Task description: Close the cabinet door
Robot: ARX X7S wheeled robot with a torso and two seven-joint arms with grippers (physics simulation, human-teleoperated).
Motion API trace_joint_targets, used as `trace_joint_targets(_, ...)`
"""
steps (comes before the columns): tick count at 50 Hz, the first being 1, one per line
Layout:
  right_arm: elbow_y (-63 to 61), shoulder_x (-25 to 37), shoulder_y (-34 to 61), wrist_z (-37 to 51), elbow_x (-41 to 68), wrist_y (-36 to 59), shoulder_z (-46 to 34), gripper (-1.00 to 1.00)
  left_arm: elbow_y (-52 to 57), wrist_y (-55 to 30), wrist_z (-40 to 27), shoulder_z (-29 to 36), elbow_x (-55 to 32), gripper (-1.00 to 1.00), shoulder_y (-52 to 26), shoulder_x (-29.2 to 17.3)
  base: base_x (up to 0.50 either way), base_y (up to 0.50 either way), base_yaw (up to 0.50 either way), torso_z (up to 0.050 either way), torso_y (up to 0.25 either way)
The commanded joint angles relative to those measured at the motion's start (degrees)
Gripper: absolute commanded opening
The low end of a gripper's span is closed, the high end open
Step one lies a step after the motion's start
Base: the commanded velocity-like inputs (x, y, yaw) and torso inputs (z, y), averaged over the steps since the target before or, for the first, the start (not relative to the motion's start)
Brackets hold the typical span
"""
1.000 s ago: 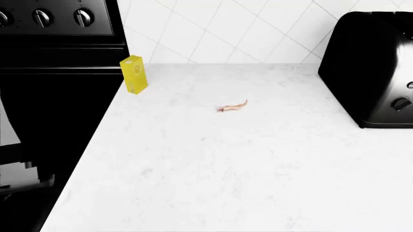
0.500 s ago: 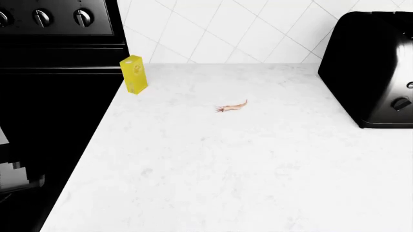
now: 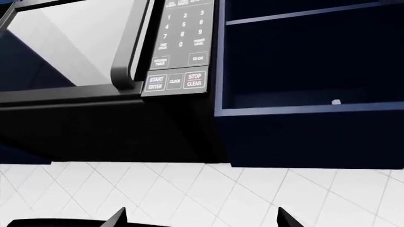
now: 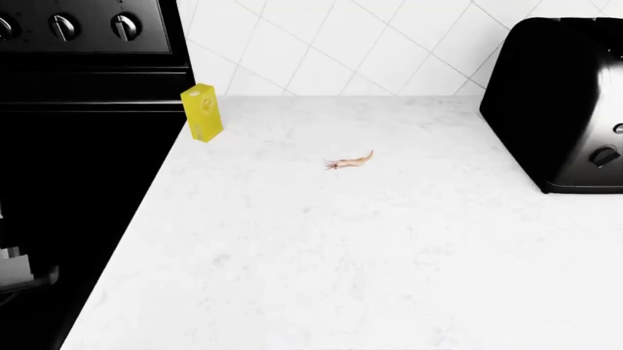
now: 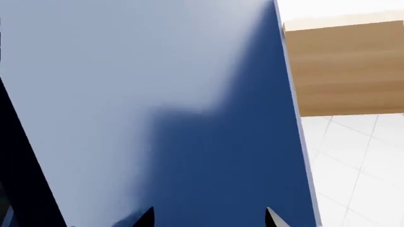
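Note:
The blue cabinet door [image 5: 164, 109] fills most of the right wrist view, very close and swung open, its edge running down the picture. My right gripper [image 5: 209, 218] is open, both dark fingertips [image 5: 148, 216] right in front of the door's face with nothing between them. The left wrist view shows the dark blue cabinet [image 3: 309, 66] standing open, with shelves and a small white thing [image 3: 336, 102] inside. My left gripper [image 3: 200, 220] is open and empty, pointed up at the tiled wall below the cabinet. No gripper shows in the head view.
A microwave [image 3: 94, 52] hangs beside the cabinet. On the white counter [image 4: 370, 248] stand a yellow carton [image 4: 201, 111] and a black toaster [image 4: 559, 102]; a small pinkish scrap [image 4: 349, 161] lies mid-counter. A black stove [image 4: 87, 87] is at the left. A wooden panel [image 5: 344, 66] lies past the door.
In the head view the grey part of my left arm at the lower left edge has slid down and further out of the picture. The counter objects have not moved.

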Motion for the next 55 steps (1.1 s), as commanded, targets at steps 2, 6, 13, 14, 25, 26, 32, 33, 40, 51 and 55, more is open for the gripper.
trace_joint_targets(2,8.3,-4.2,0.9,-8.6,-4.3,-4.0,5.2,1.0,0.6,0.4,-0.4,-1.0,-0.6,1.0,0.7,-0.4,0.0,0.0,0.0,0.0,0.0)
trace_joint_targets(6,10.0,-5.3,1.2,-9.9,-5.4,-4.2,4.6,1.0,0.7,0.5,-0.5,-1.2,-0.8,1.0,0.8,-0.5,0.0,0.0,0.0,0.0,0.0)
trace_joint_targets(13,12.8,-6.7,1.2,-12.2,-7.0,-4.6,3.7,1.0,0.8,0.5,-0.8,-1.8,-1.5,1.0,0.9,-0.9,0.0,0.0,0.0,0.001,0.0)
trace_joint_targets(14,13.3,-6.9,1.3,-12.6,-7.3,-4.7,3.5,1.0,0.8,0.5,-0.8,-1.8,-1.5,1.0,1.0,-0.9,0.0,0.0,0.0,0.0,0.0)
trace_joint_targets(25,19.0,-9.1,-0.4,-15.4,-6.5,-7.0,4.6,1.0,1.1,0.4,-1.2,-2.4,-2.2,1.0,1.1,-1.4,0.0,0.0,0.0,0.001,0.0)
trace_joint_targets(26,19.2,-9.3,-0.6,-15.5,-6.4,-7.2,4.7,1.0,1.1,0.5,-1.2,-2.4,-2.2,1.0,1.1,-1.5,0.0,0.0,0.0,0.0,0.0)
trace_joint_targets(32,21.5,-10.1,-2.3,-16.8,-6.5,-8.6,4.9,1.0,1.3,0.3,-1.5,-2.5,-2.5,1.0,1.0,-1.8,0.0,0.0,0.0,0.002,0.0)
trace_joint_targets(33,22.0,-10.2,-2.7,-17.1,-6.6,-8.8,4.9,1.0,1.3,0.4,-1.5,-2.5,-2.5,1.0,1.0,-1.8,0.0,0.0,0.0,0.0,0.0)
trace_joint_targets(40,24.7,-10.4,-4.4,-18.4,-7.2,-9.9,4.9,1.0,0.9,0.9,-1.5,-2.4,-2.4,1.0,1.3,-1.8,0.0,0.0,0.0,0.001,0.0)
trace_joint_targets(51,28.8,-10.5,-6.6,-20.1,-8.9,-11.1,4.2,1.0,0.4,1.5,-1.5,-2.4,-2.3,1.0,1.5,-1.9,0.0,0.0,0.0,0.0,0.0)
trace_joint_targets(55,30.3,-10.5,-7.2,-20.7,-9.6,-11.5,4.0,1.0,0.1,1.8,-1.5,-2.4,-2.2,1.0,1.7,-1.9,0.0,0.0,0.0,0.0,0.0)
